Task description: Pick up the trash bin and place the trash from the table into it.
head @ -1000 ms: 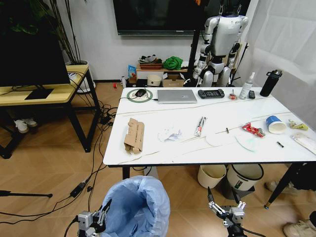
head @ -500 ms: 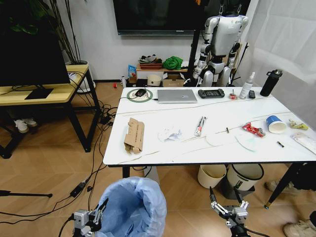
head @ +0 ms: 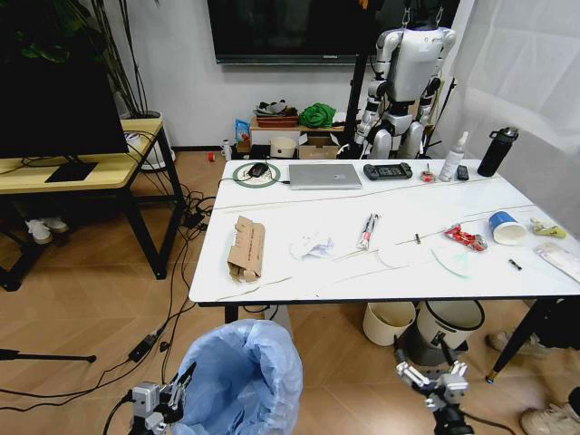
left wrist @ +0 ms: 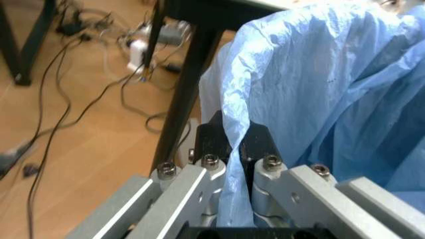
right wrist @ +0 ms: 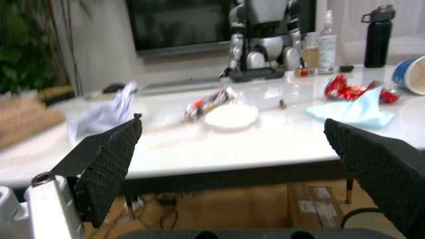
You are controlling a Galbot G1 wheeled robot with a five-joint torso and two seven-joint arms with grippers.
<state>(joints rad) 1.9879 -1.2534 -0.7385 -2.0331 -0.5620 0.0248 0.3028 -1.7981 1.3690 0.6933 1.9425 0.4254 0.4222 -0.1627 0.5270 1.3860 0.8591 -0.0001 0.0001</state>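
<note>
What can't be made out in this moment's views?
- Trash bin: its base is cut off by the head view's bottom edge; the blue bag hides its wall.
- Left gripper: the bag fold between its fingers hides any rim, left wrist view.
- Small dark scrap on the table: too small to identify.

A robotics lab in an office-like room. Behind the marble-look table (head: 390,272) stands a white humanoid robot (head: 405,77) beside a wall-mounted screen (head: 285,32). Cables (head: 177,272) trail over the wood floor left of the table.
</note>
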